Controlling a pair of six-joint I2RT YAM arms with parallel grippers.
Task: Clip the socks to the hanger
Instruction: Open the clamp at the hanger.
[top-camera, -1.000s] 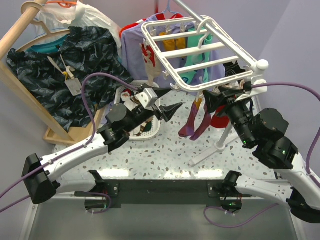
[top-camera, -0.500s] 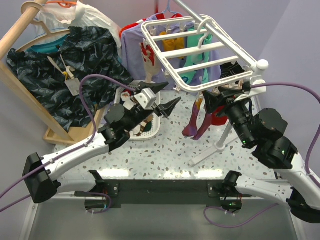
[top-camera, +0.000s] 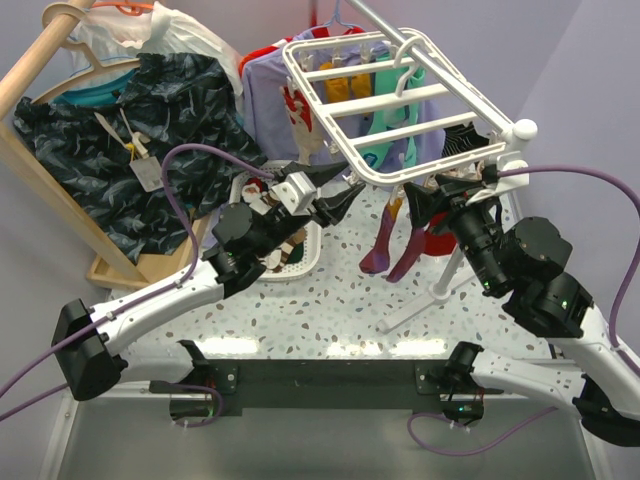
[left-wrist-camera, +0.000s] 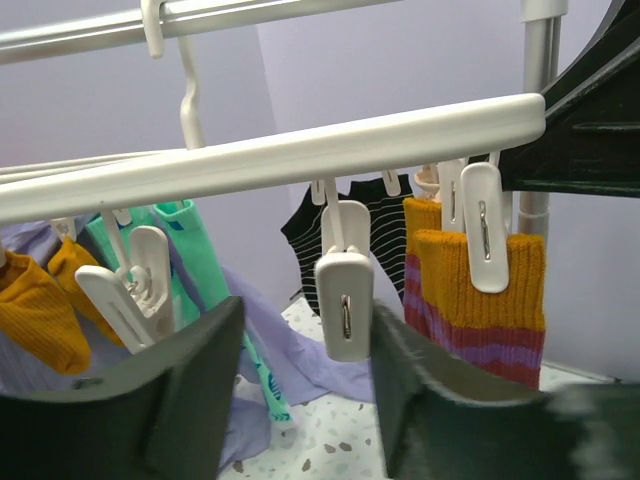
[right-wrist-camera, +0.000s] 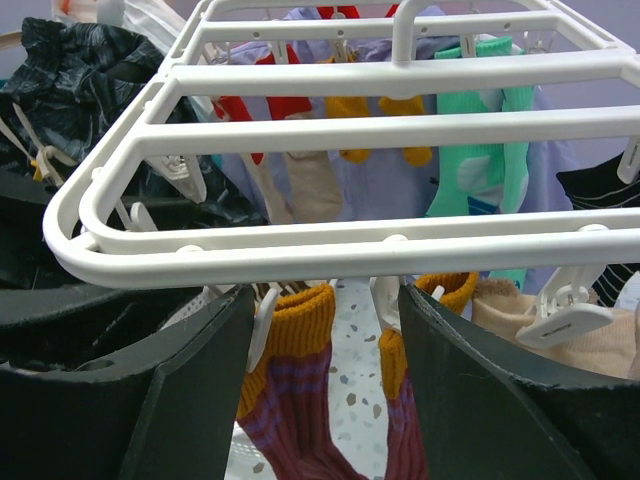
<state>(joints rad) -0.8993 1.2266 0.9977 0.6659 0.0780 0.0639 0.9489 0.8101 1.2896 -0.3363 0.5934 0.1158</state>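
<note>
The maroon socks hang under the near rail of the hanger, pinned by their mustard cuffs. One cuff sits in a white clip beside an empty clip on the same rail.

We judge the socks light, limp and a little stretchy. The ribbed cuff is the thickest and firmest part, so that is where we would take hold, close under the rail. The clips are small, sprung plastic that swing freely from the hanger, so we expect them to dodge a push unless pinched squarely at the tails.

Our left gripper sits at the hanger's near-left corner with its jaws apart on either side of the empty clip, gripping nothing. Our right gripper waits just under the near rail with its jaws spread and nothing between them, the cuffs in front of it.

Room is tight. The rail lies right above both sets of fingers, neighbouring clips crowd each side, and the two grippers are near each other under the hanger. Below the hanger there is open space to drop away.
</note>
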